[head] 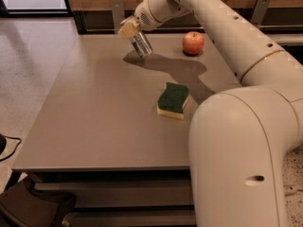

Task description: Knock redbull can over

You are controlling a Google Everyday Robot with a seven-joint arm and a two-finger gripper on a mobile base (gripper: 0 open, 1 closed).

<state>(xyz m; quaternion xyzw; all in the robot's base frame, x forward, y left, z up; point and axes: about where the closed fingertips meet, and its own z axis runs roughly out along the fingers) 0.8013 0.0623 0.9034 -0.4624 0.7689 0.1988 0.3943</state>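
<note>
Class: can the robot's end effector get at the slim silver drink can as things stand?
Probably yes: the end effector is over the grey table's far side, at the top of the tilted slim silver-and-blue metal can; nothing between them.

We see the gripper [129, 30] at the far edge of the table [94, 126]. An apple [193, 42] sits to its right, and a green-topped sponge [173, 100] lies nearer us.
</note>
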